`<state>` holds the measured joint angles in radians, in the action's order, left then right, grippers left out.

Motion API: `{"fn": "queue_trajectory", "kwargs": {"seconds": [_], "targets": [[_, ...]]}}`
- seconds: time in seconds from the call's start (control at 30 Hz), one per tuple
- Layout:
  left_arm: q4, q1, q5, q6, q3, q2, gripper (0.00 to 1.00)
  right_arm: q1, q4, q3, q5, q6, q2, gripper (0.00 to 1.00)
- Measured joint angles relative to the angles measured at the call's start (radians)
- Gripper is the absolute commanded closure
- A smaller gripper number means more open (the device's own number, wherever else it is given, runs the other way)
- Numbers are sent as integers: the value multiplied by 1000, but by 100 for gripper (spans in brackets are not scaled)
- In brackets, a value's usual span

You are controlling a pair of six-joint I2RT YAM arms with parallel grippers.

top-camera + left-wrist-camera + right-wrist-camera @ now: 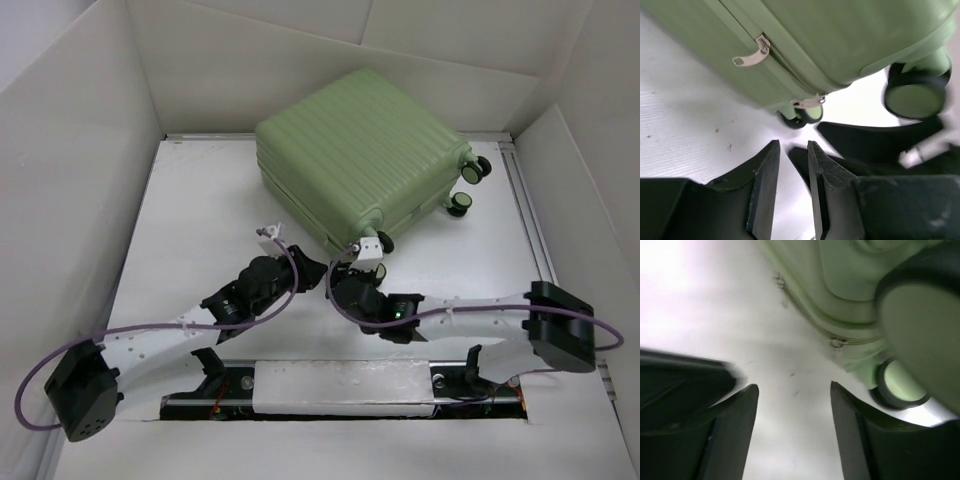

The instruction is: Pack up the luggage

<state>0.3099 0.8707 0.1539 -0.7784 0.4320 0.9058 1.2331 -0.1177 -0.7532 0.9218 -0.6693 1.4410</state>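
Luggage lies zipped shut, inside hidden, nearest wheel blurred.

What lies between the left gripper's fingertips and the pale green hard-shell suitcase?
Only a bare strip of white tabletop, seen in the left wrist view; the left gripper is apart from the pale green hard-shell suitcase.
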Motion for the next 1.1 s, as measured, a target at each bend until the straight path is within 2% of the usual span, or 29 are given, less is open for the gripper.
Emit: {"fn": "queue_trajectory", "kwargs": {"seconds": [0.03, 0.27, 0.43, 0.57, 0.6, 0.63, 0.77, 0.93, 1.03, 1.1], "targets": [[16, 12, -3, 12, 0, 30, 73, 16, 18, 1, -12, -1, -34, 29], [89, 160, 67, 64, 25, 222, 70, 38, 296, -45, -41, -74, -316, 25], [151, 164, 113, 68, 38, 316, 65, 37, 471, -106, -39, -98, -384, 24], [172, 189, 163, 95, 109, 399, 51, -2, 588, -191, -49, -65, -389, 18], [173, 194, 173, 101, 134, 418, 49, -30, 606, -218, -66, -43, -389, 11], [177, 198, 182, 110, 161, 438, 46, -59, 618, -244, -84, -23, -387, 8], [188, 204, 224, 136, 253, 505, 46, -167, 640, -317, -158, 75, -371, 5], [143, 223, 285, 153, 309, 555, 49, -254, 648, -323, -283, 189, -353, 5], [126, 230, 312, 158, 325, 570, 56, -315, 634, -315, -390, 261, -350, 6], [118, 232, 330, 155, 333, 578, 62, -356, 621, -307, -473, 306, -345, 13]]}}
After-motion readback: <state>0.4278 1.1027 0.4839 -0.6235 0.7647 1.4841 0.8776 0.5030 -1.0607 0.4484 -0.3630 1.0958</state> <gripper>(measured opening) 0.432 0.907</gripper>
